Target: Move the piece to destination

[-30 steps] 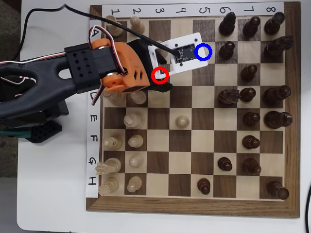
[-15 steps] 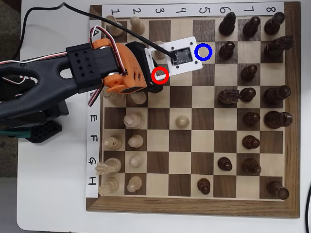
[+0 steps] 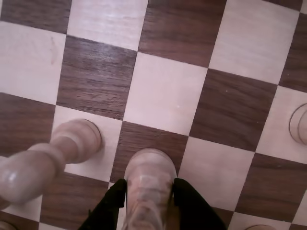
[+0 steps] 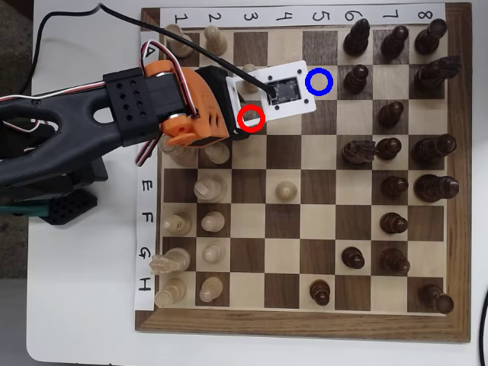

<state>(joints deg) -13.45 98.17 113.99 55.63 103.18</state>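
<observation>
In the wrist view my gripper [image 3: 149, 208] has its black fingers [image 3: 108, 208] pressed on both sides of the piece [image 3: 149, 184], a light tan, uneven-headed chess piece. The piece's base is over a dark square; I cannot tell whether it rests on the board or is lifted. In the overhead view the orange and black arm [image 4: 175, 103] reaches over the board's upper left, and the white wrist camera board [image 4: 286, 91] hides the gripper and the piece. The destination blue ring [image 4: 319, 81] lies on a light square just right of that camera board. A red ring [image 4: 251, 117] lies at its lower left.
A pale round-headed pawn [image 3: 72, 143] stands close on the left of the piece, and another pale piece [image 3: 300, 123] is at the right edge. In the overhead view pale pieces [image 4: 207, 187] fill the left columns and dark pieces [image 4: 393, 114] the right; a dark piece [image 4: 356, 76] stands right of the blue ring.
</observation>
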